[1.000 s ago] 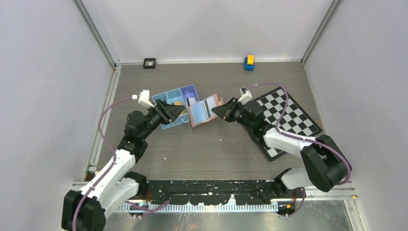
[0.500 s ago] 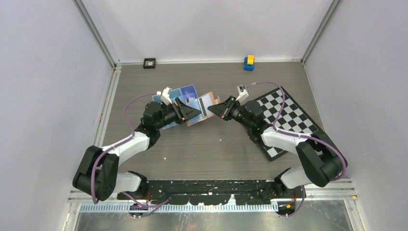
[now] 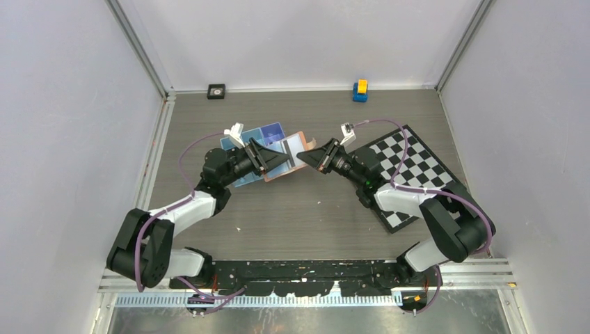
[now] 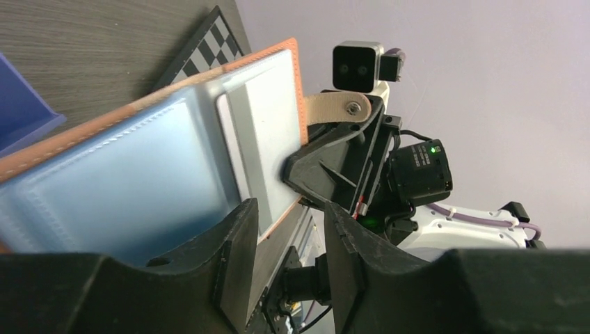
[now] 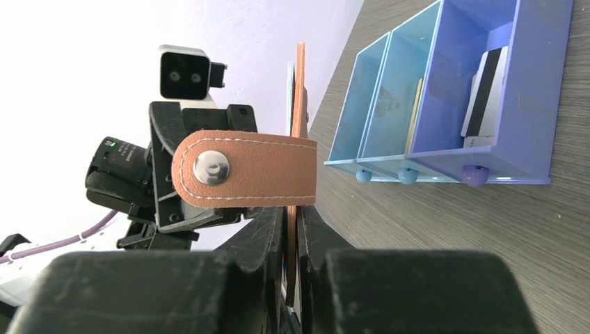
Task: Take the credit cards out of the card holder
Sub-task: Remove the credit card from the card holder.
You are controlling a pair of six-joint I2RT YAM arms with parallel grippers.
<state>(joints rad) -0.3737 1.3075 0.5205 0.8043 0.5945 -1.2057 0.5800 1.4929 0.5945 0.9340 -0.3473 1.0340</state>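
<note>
The tan-brown card holder [image 3: 292,146] is held open in the air between the arms. My right gripper [image 3: 310,158] is shut on its right edge [image 5: 300,104], under the strap with the snap stud [image 5: 243,170]. In the left wrist view the holder's [image 4: 139,174] clear sleeves show a pale grey credit card [image 4: 263,136]. My left gripper [image 4: 286,250] is open, and its left finger overlaps the holder's lower corner. A white card with a black stripe [image 5: 485,87] and a yellow card [image 5: 416,111] sit in the blue tray.
The blue divided tray [image 3: 268,132] lies just behind the left gripper [image 3: 284,161]. A checkered board [image 3: 417,170] lies under the right arm. A small blue and yellow toy [image 3: 360,90] and a black square piece [image 3: 216,91] sit by the back wall.
My left gripper has moved right from over the tray to the card holder. My right gripper has raised the holder a little and shifted it slightly left.
</note>
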